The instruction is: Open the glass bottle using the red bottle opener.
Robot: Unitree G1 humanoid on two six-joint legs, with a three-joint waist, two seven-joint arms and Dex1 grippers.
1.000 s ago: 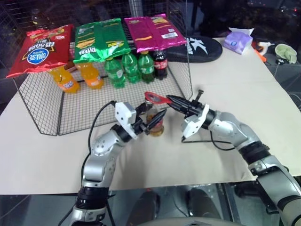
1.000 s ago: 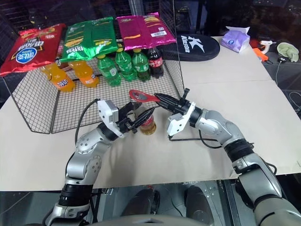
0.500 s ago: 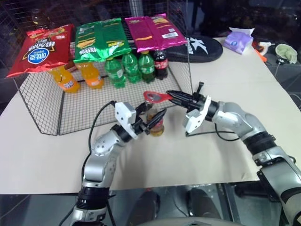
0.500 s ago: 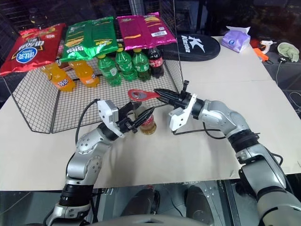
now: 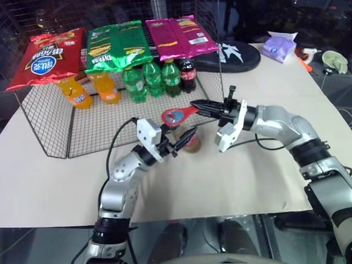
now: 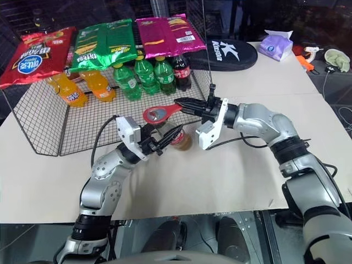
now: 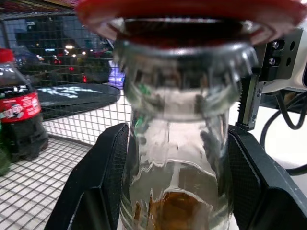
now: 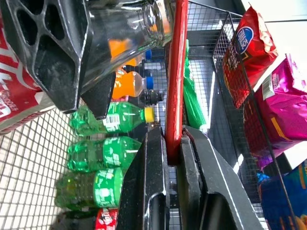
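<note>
The glass bottle [image 5: 191, 144] is clear with amber liquid low inside, and it leans in my left gripper [image 5: 185, 137], which is shut on its neck. In the left wrist view the black fingers [image 7: 103, 177] press both sides of the glass bottle [image 7: 175, 143]. The red bottle opener [image 5: 177, 115] has its ring head over the bottle's top [image 7: 187, 19]. My right gripper [image 5: 201, 105] comes in from the right, pointing left, and is shut on the opener's handle [image 8: 175, 72]. The cap is hidden under the opener's head.
Just behind the bottle stands a wire basket [image 5: 49, 118] holding orange soda bottles [image 5: 82, 94], green bottles [image 5: 148, 80] and a cola bottle [image 5: 188, 71], with snack bags [image 5: 118, 47] on top. A black bag [image 5: 234, 55] and a purple tissue pack [image 5: 278, 47] lie at the back right.
My right gripper has risen and rolled, carrying the opener's handle up. The bottle, upright before, now leans in the left gripper, which stayed in place.
</note>
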